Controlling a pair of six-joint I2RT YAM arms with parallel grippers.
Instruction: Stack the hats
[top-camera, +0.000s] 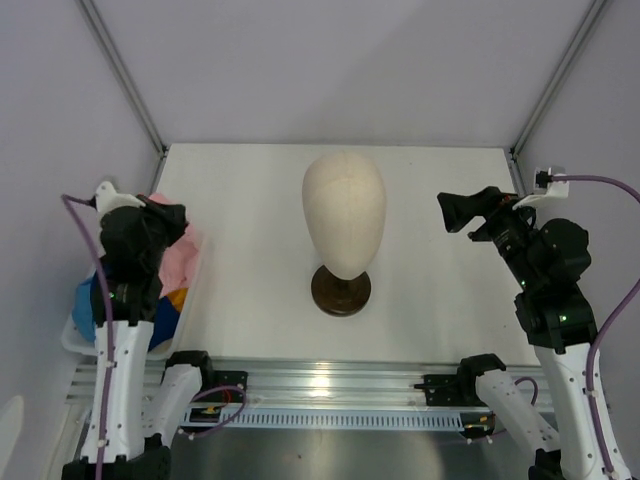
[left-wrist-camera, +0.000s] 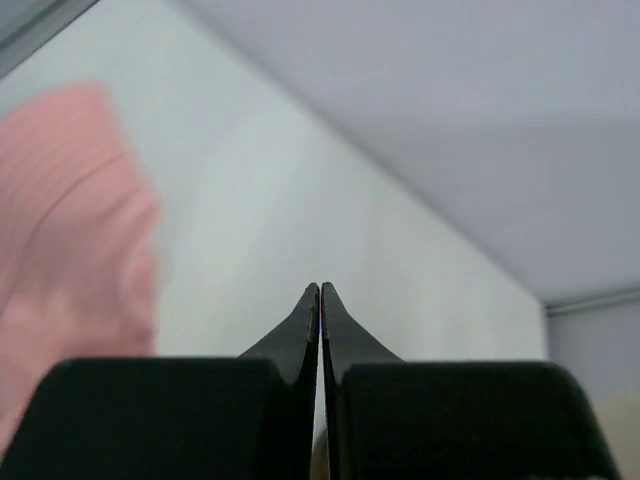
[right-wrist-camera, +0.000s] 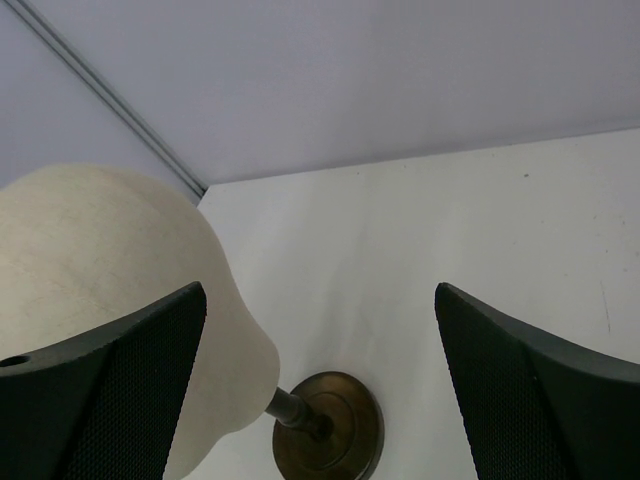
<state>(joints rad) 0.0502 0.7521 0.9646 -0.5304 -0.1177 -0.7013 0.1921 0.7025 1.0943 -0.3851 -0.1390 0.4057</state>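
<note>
Left gripper pressed together, empty, above hats in left bin | right gripper spread, facing head | risk: you descend closed, likely shove hats, no grab.

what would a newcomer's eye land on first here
The cream mannequin head on its dark round base stands mid-table and dominates. Next comes the splash of colour at the left edge: a pink hat, a blue hat and an orange hat heaped beneath the left arm. The left pincer is shut, while the right pincer gapes open toward the head.
</note>
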